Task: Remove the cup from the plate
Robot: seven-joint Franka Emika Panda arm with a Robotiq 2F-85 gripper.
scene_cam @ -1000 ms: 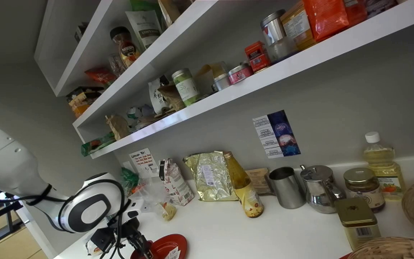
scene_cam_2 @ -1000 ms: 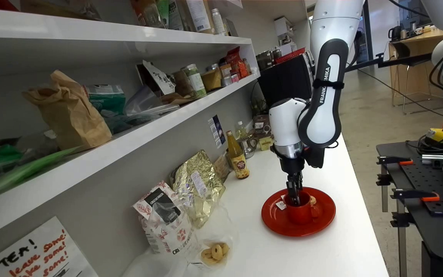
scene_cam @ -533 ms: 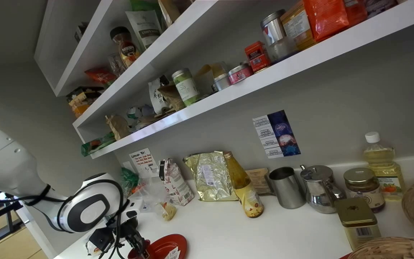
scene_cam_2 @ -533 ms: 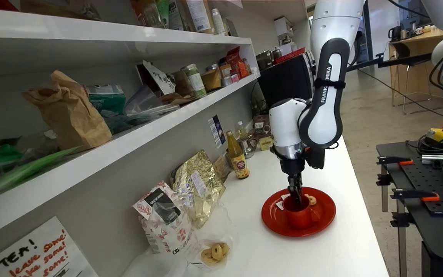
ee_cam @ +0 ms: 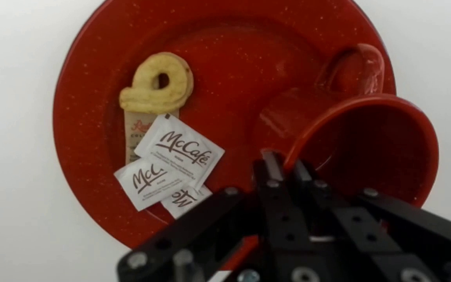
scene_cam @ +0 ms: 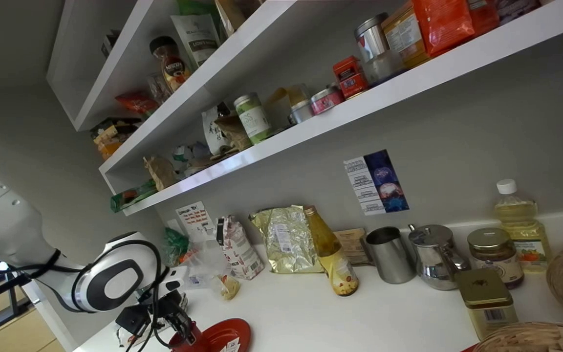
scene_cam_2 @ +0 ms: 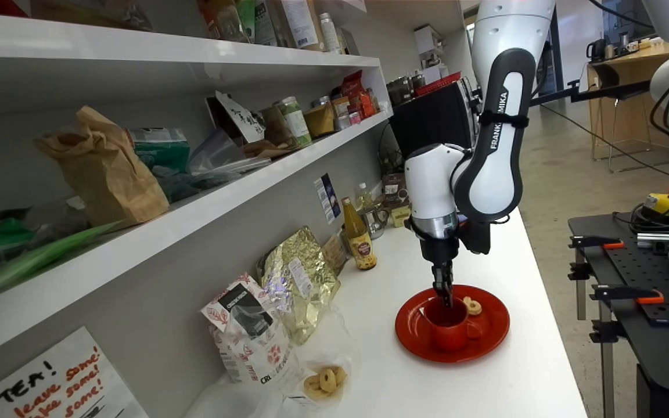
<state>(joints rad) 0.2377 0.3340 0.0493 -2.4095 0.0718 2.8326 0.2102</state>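
While the gripper (ee_cam: 287,168) pinches the red cup (ee_cam: 366,145) by its wall, right of centre in the wrist view, the cup is over the plate (ee_cam: 233,70); whether it is lifted cannot be told. Grasping looks done; carrying clear is left. In an exterior view the counter (scene_cam_2: 456,390) offers room toward the bottom of the frame, its edge near the plate's right.
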